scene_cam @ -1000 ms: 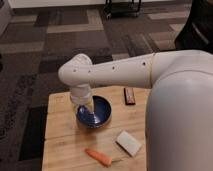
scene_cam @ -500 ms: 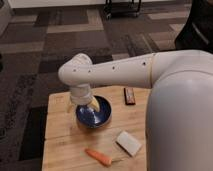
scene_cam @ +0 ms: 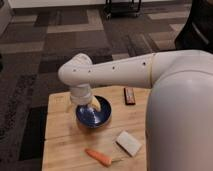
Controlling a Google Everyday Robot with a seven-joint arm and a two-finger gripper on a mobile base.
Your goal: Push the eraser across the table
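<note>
Nearest, on the right, the robot's broad white body (scene_cam: 180, 130) fills the view and hides the right side of the light wooden butcher-block table (scene_cam: 60, 137), so its right edge cannot be seen. An orange carrot (scene_cam: 98, 157) lies close to the near edge, slanting from left to right. Just beyond it and to the right sits a white rectangular block (scene_cam: 129, 143), apart from the carrot and almost against the robot's body.

To the left of both, bare planks run up to the table's left edge, which makes this the widest open strip of wood. Farther in, about mid-table, stands a round dark-blue bowl (scene_cam: 92, 116). The white arm (scene_cam: 115, 72) reaches in from the right, bends at a rounded joint and drops straight down, so the gripper (scene_cam: 87, 102) hangs over the bowl's far-left rim. It is open.

The small dark eraser (scene_cam: 130, 95), a narrow bar with a reddish-brown middle strip, lies on the far right part of the table. Its long side runs near to far, and it sits close to the far edge, well apart from the gripper. A patch of bare wood separates it from the bowl.

Beyond the table spreads dark patterned carpet (scene_cam: 60, 35), with a black wheeled frame (scene_cam: 122, 7) at the far wall.
</note>
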